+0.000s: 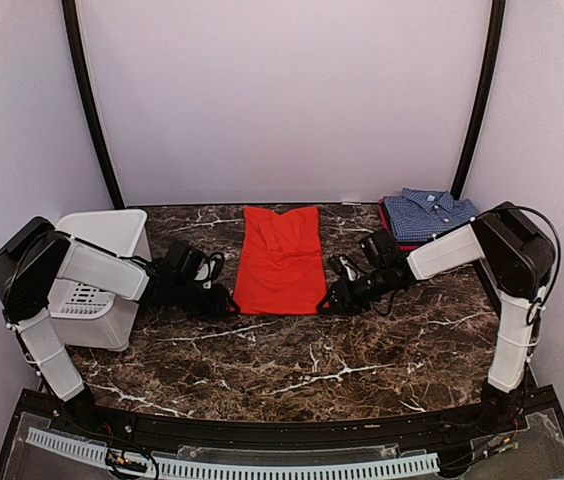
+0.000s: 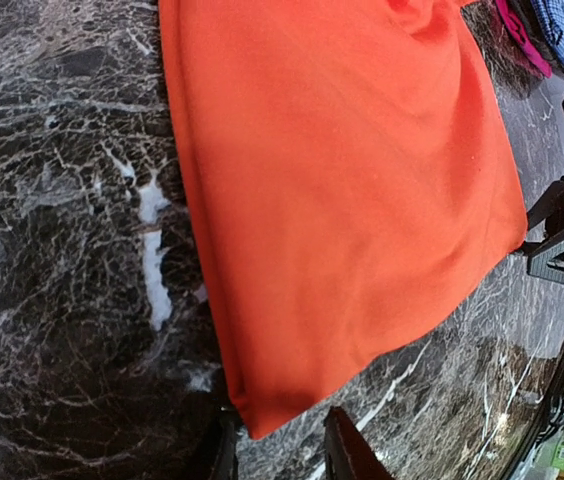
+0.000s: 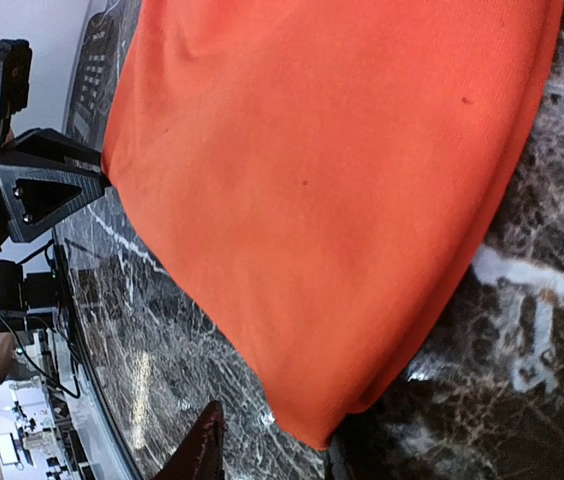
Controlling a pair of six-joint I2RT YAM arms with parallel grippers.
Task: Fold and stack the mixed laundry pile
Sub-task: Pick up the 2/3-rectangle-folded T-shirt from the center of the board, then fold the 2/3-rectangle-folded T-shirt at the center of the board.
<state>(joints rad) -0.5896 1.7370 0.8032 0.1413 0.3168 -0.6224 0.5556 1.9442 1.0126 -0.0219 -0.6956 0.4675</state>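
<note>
Orange-red shirt [image 1: 280, 260] lies flat, its near corners between parted left fingers [image 2: 347, 452] and right fingers [image 3: 203, 450].

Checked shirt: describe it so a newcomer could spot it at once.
Look at the dark marble table, far right corner. A folded collared shirt lies there. Its small blue-and-white checks set it apart from the plain orange-red shirt mid-table.

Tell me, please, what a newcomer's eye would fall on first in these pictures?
The bright orange-red shirt stands out at once, lying as a long folded strip in the middle of the dark marble table. The left gripper and the right gripper sit at its two near corners. A folded blue checked shirt lies at the far right corner, and a white basket stands at the left edge.
</note>
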